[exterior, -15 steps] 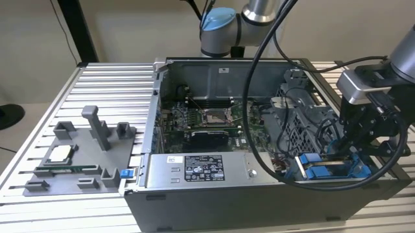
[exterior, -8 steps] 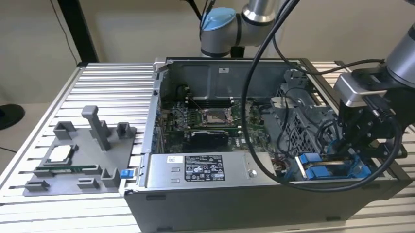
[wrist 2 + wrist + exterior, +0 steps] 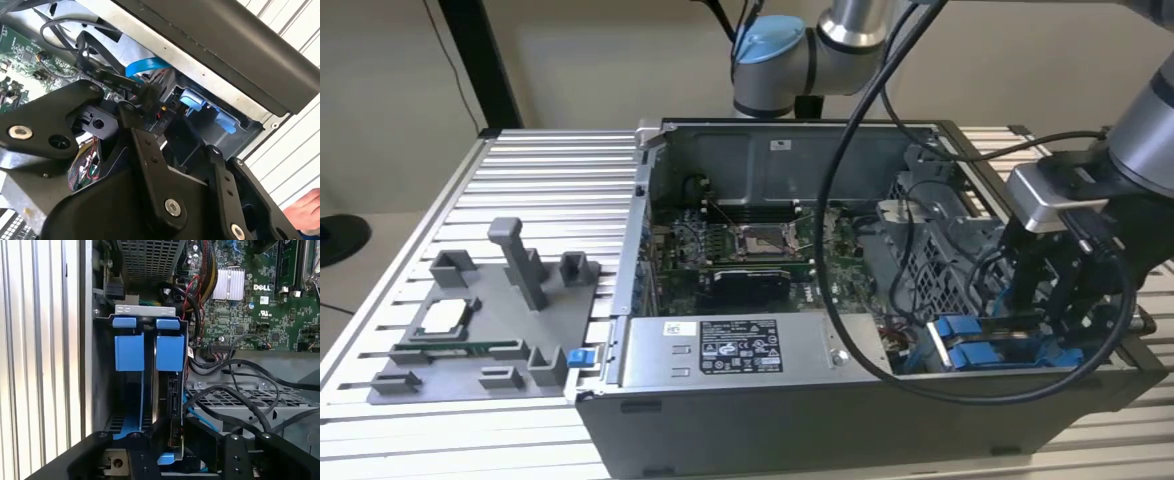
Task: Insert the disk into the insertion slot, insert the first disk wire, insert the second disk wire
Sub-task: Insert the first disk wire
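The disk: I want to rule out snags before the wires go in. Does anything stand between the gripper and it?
Nothing visible does. In the first wrist view the gripper is close to the exposed edge of the disk, seated in the insertion slot; the black cables loop beside it, over the perforated cage.
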`<state>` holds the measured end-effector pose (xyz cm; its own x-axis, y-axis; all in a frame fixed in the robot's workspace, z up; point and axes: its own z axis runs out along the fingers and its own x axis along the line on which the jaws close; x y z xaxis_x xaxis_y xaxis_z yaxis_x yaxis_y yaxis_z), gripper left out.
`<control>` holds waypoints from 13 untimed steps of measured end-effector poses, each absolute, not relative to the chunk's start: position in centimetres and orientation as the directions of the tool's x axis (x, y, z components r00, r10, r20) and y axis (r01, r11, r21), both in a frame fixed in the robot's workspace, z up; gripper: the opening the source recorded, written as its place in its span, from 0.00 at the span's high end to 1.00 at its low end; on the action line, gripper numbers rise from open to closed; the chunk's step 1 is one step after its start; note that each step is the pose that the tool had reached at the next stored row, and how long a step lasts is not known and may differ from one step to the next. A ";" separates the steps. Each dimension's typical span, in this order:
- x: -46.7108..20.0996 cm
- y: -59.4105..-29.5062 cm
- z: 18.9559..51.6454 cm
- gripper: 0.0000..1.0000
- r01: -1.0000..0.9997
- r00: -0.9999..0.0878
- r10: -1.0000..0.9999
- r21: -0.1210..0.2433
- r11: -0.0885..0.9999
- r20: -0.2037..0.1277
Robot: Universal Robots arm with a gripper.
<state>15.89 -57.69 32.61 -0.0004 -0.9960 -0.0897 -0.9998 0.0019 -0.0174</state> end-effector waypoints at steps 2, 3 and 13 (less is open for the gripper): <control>15.9 -57.7 33.0 0.00 -1.000 -0.001 -0.996 -0.015 0.002 -0.090; 15.9 -57.7 33.3 0.00 -1.000 -0.001 -0.996 -0.014 0.002 -0.090; 15.9 -57.7 36.8 0.00 -1.000 -0.002 -0.996 -0.001 0.002 -0.090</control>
<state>15.89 -57.65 36.78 -0.0018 -0.9959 -0.0900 -1.0000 0.0020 -0.0014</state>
